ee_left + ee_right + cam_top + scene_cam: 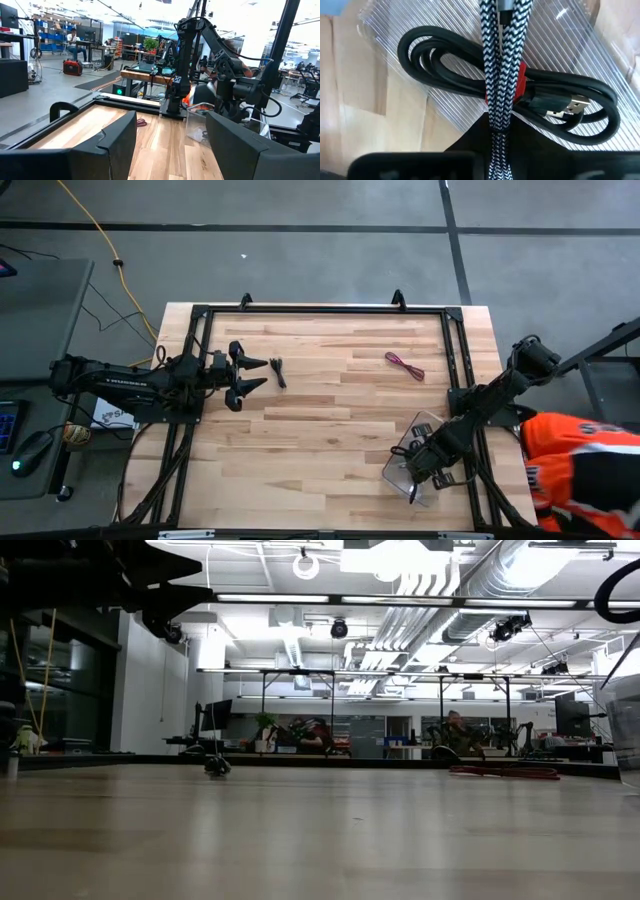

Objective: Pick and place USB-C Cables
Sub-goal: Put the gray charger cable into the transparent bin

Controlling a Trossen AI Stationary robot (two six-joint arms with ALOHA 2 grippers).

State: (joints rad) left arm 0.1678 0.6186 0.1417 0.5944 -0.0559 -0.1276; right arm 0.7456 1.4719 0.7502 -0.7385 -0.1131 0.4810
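Observation:
My right gripper (pixel 422 461) points down over a clear ribbed tray (pixel 397 470) at the table's near right and is shut on a black-and-white braided USB-C cable (pixel 497 60). Under it a black cable bundle with a red tie (pixel 445 67) lies in the tray. A small black cable (pixel 279 372) lies on the wood right in front of my open left gripper (pixel 252 376), apart from it. A red cable (pixel 405 365) lies at the far right; the left wrist view also shows this red cable (pixel 141 122). My right gripper pinches the braided cable's doubled strands (pixel 495 127) between its two fingers, which come from above and point down. The fingers hide how far back the strands reach. The strands run from the fingers across the black bundle's red tie (pixel 520 80) in the tray.
A black metal frame (pixel 320 310) runs around the wooden table top. A yellow cord (pixel 100 240) lies on the floor beyond the far left corner. An orange thing (pixel 585 455) lies past the right edge. Bare wood (pixel 320 440) spreads across the middle.

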